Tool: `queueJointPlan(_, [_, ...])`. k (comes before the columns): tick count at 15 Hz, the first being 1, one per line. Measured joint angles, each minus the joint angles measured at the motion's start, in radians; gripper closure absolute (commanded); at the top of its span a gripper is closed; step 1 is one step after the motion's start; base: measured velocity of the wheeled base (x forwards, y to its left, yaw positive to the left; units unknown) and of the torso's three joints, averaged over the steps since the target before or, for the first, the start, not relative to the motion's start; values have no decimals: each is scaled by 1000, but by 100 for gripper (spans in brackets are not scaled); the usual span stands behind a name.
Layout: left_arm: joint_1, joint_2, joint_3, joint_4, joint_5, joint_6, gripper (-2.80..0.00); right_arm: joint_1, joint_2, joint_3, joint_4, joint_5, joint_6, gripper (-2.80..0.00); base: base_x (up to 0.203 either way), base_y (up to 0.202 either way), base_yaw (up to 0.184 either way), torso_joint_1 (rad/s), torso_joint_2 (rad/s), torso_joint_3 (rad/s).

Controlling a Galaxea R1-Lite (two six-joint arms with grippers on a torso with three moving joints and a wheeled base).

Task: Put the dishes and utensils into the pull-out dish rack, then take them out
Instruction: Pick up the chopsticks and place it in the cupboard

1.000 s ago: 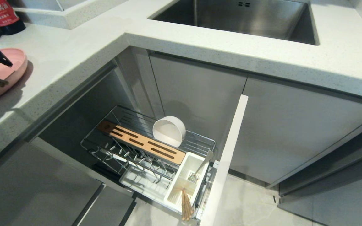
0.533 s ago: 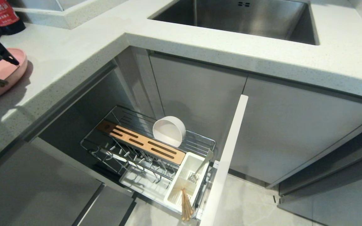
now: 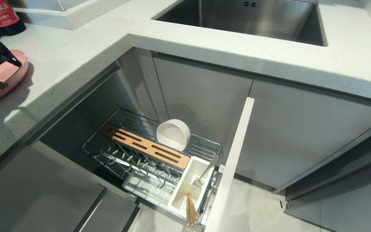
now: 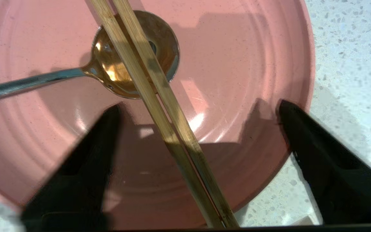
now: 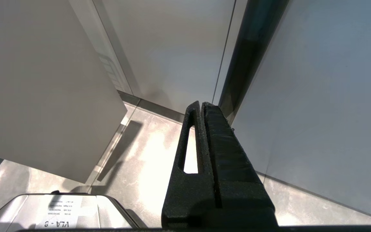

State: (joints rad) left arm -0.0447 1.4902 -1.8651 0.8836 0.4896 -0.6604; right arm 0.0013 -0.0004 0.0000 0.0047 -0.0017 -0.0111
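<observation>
The pink plate (image 3: 11,75) (image 4: 237,64) lies on the counter at the far left. On it rest the grey metal spoon (image 4: 164,54) and the pair of wooden chopsticks (image 4: 159,96), which cross over the spoon's bowl. My left gripper (image 3: 2,66) (image 4: 200,104) hovers over the plate, open; the chopsticks run between its fingers untouched. The pull-out dish rack (image 3: 89,149) stands drawn out below the counter. The small white bowl (image 3: 172,135) stands on its edge behind the rack's wooden strip. My right gripper (image 5: 201,104) is shut and empty, low beside cabinet fronts.
The rack's white utensil box (image 3: 188,183) holds a steel fork (image 3: 204,174) and a bundle of chopsticks (image 3: 190,209). The pale front panel (image 3: 233,161) juts out at the rack's right. A steel sink (image 3: 253,17) lies at the back. A red-labelled bottle (image 3: 2,16) stands behind the plate.
My left gripper has edged a little to the right over the pink plate. The rack, bowl and right arm have not moved.
</observation>
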Motion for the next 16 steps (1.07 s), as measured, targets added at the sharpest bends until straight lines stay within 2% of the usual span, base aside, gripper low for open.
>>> queueJointPlan(16, [2,-43,-60,0,4,-24,0,0,0,0,0,0,0,0,0,0,0,0,0,0])
